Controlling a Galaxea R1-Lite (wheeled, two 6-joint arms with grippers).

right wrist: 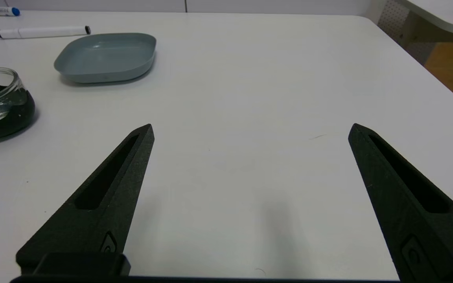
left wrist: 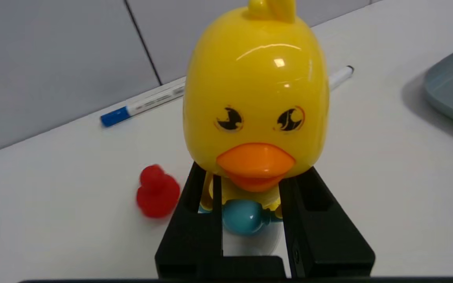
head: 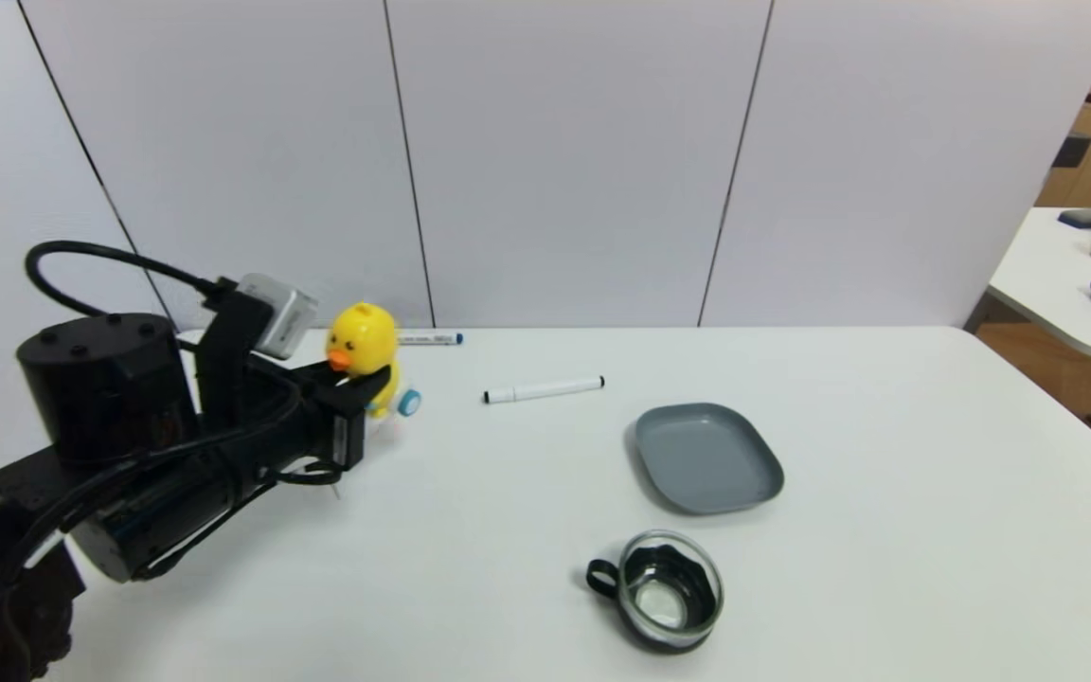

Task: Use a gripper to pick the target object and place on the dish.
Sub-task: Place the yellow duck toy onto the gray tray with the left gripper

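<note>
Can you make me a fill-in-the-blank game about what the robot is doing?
1. The left gripper is holding a yellow ____.
2. The dish on the table is coloured ____.
3. The cap on the marker nearest the wall is ____.
4. The small toy lower down behind the left gripper is coloured ____.

Missing words: duck; grey; blue; red.

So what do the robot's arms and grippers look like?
The left arm is black, with a fat round drum, loopy black cables and a little silver-white box. The left gripper has two black fingers that get thin at the tips. The right gripper has two black pointy fingers too, each with a long hollow.
</note>
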